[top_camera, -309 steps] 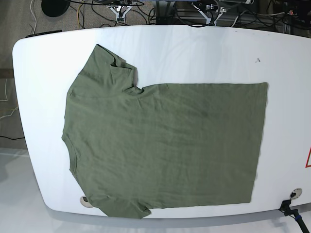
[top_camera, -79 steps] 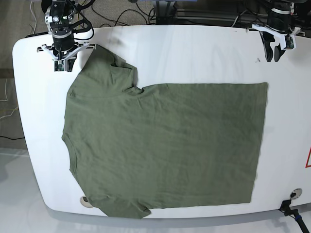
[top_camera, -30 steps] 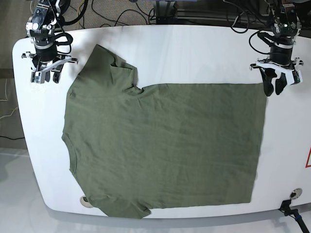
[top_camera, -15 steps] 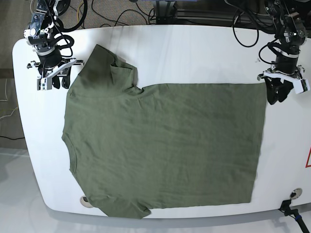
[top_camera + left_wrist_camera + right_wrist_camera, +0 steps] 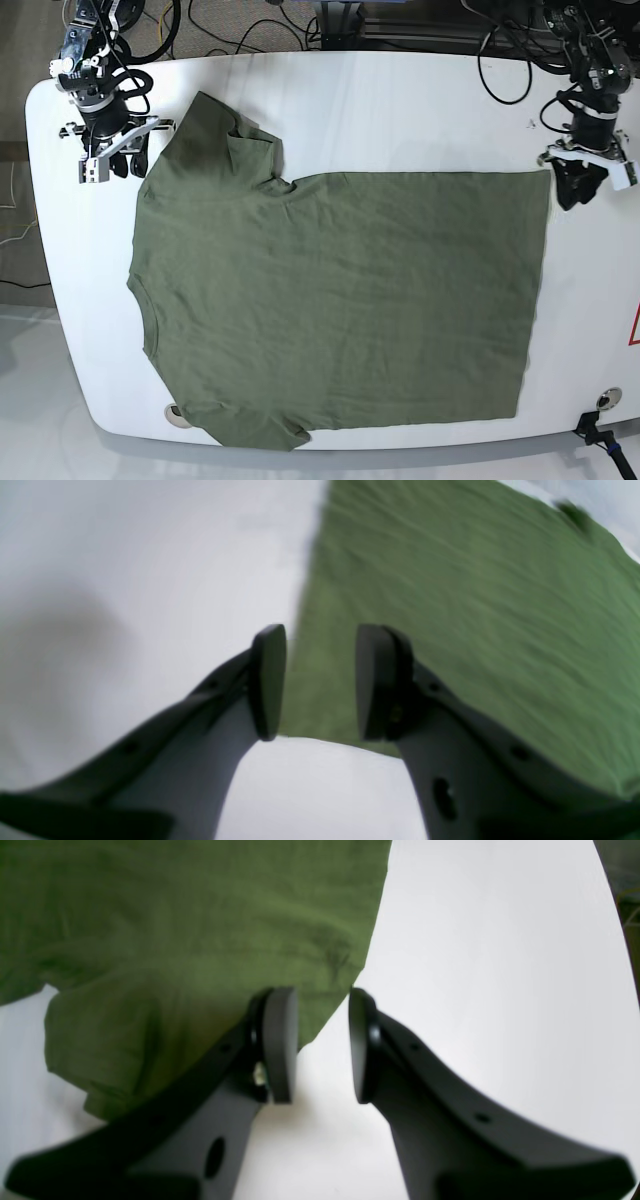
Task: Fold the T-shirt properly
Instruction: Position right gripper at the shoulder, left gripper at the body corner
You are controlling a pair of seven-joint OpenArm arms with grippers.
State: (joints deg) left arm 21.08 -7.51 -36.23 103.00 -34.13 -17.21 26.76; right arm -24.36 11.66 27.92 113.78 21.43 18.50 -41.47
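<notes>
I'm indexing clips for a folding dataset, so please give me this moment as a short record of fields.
garment: olive-green short-sleeved cloth T-shirt, spread out, not folded
surface: white tabletop
left gripper: open, over the shirt's hem corner, holding nothing
right gripper: open, by the shirt's shoulder edge, holding nothing
sleeve beside right gripper: partly doubled over, creased

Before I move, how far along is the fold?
The T-shirt lies spread on the table, with one sleeve rumpled. Nothing is held: both arms' jaws stand open, near the hem corner and the shoulder. Every main fold looks left to do.
</notes>
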